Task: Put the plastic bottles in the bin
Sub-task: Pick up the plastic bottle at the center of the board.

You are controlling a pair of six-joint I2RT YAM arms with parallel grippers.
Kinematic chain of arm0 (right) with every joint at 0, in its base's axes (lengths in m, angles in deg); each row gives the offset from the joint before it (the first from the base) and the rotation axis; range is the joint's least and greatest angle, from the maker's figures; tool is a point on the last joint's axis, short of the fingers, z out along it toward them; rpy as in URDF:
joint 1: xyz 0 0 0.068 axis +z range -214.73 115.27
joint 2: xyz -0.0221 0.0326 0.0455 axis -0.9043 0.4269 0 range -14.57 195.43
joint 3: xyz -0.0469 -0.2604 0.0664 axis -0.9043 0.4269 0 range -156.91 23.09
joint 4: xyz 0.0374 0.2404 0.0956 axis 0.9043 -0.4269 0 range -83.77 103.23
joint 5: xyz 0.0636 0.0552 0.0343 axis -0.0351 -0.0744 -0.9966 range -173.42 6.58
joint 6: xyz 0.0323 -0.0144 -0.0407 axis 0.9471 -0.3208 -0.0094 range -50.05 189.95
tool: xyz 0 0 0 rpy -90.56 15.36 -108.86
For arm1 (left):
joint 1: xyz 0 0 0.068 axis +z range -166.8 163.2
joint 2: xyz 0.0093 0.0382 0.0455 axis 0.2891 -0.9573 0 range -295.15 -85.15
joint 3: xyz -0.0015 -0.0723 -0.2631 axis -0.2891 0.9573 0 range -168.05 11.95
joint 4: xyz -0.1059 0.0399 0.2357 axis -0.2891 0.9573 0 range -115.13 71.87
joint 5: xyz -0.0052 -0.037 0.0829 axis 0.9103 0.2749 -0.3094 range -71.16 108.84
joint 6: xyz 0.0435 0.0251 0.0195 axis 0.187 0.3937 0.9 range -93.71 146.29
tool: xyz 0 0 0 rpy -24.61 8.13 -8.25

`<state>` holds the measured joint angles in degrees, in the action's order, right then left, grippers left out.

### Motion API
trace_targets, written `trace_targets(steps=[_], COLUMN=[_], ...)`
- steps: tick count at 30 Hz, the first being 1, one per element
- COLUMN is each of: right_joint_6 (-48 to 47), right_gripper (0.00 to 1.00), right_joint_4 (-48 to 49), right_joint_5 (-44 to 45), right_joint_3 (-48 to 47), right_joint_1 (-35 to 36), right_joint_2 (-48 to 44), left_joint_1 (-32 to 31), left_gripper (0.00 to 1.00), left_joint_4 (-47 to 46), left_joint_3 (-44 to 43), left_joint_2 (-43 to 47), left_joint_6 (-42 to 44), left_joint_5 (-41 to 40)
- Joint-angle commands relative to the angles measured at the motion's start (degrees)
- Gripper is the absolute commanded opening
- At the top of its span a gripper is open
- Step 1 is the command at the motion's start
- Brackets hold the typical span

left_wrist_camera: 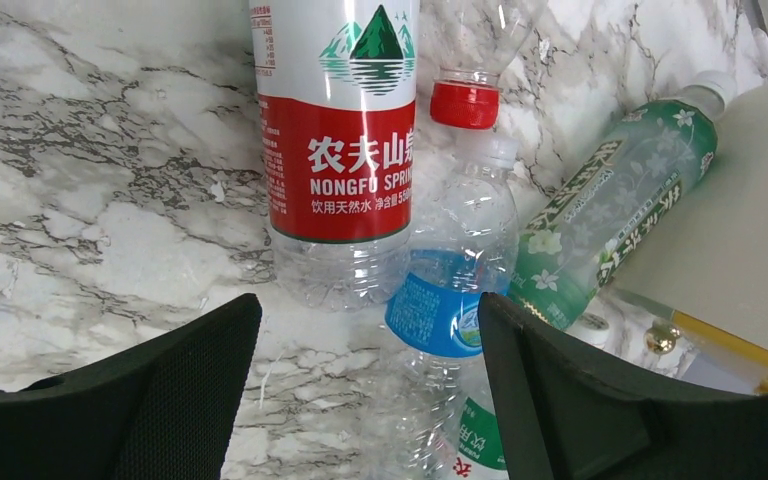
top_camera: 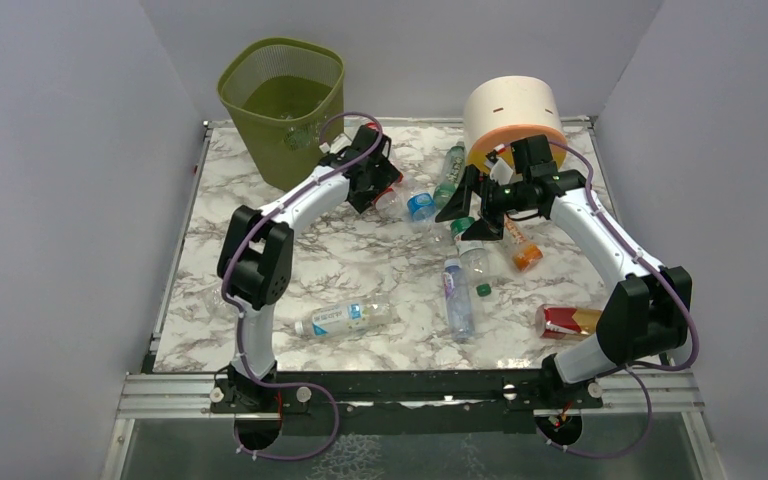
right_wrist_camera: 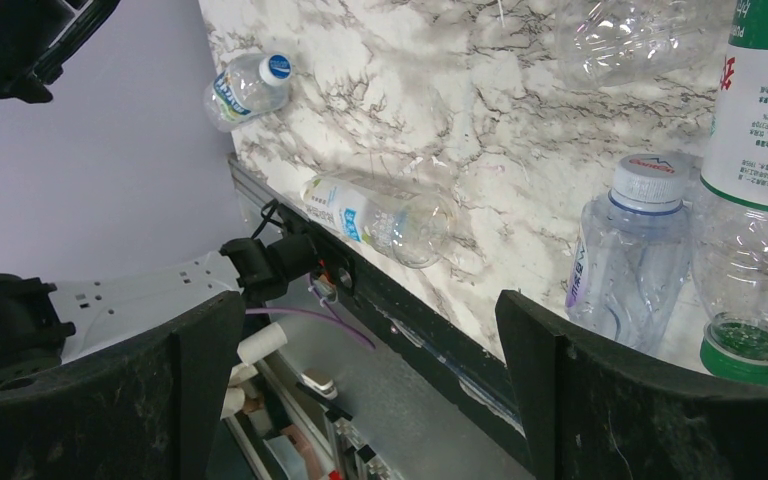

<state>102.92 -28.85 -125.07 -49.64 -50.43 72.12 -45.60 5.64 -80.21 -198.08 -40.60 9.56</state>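
The olive mesh bin (top_camera: 282,95) stands upright at the far left corner of the marble worktop (top_camera: 260,250); whether it holds anything cannot be told.

The left tool (left_wrist_camera: 365,312), fingers spread and gripping nothing, hovers just right of the bin. It faces the base of a red-label bottle (left_wrist_camera: 338,150) whose long axis runs straight away from it. Beside that, a blue-label bottle (left_wrist_camera: 448,290) lies nearly parallel, its white cap pointing away. A green-label bottle (left_wrist_camera: 610,205) slants against the cream cylinder (left_wrist_camera: 740,200).

The right tool (right_wrist_camera: 370,310), likewise released and empty, hangs in front of the cylinder. Near it a green-cap bottle (right_wrist_camera: 760,150) and a purple-label bottle (right_wrist_camera: 628,260) lie side by side, near to far, caps at opposite ends.

Nearer the arms, a white-label bottle (top_camera: 345,318) lies with its long axis left to right. An orange bottle (top_camera: 523,248) and a red-wrapped bottle (top_camera: 568,320) lie on the right.
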Motion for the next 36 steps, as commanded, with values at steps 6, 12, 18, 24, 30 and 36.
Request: trace_targets(steps=[6, 12, 18, 24, 30, 36], right_joint_6=[-0.4, -0.5, -0.6, -0.9, -0.9, -0.9], right_gripper=[1.0, 1.0, 1.0, 1.0, 1.0, 1.0], right_joint_4=[-0.4, -0.4, -0.4, -0.9, -0.8, -0.7], right_joint_5=[0.4, 0.4, 0.4, 0.5, 0.5, 0.4], right_joint_3=[-0.7, -0.4, -0.3, -0.4, -0.3, -0.3], right_joint_1=[0.3, 0.4, 0.3, 0.3, 0.3, 0.3], right_joint_2=[-0.1, 0.0, 0.0, 0.0, 0.0, -0.1], left_joint_1=[-1.1, -1.5, -1.9, -1.9, -2.2, -3.4], left_gripper=[0.85, 0.85, 0.85, 0.84, 0.77, 0.64], left_joint_4=[5.0, 6.8, 8.3, 9.3, 9.6, 9.6], left_joint_3=[-7.5, -9.0, -9.8, -9.8, -8.5, -6.4], left_joint_2=[-6.5, -8.8, -11.0, -12.5, -11.9, -10.2], left_joint_6=[-0.4, 0.5, 1.7, 3.1, 4.4, 6.2], left_joint_5=[-3.6, -4.1, -4.0, -4.0, -3.8, -3.5])
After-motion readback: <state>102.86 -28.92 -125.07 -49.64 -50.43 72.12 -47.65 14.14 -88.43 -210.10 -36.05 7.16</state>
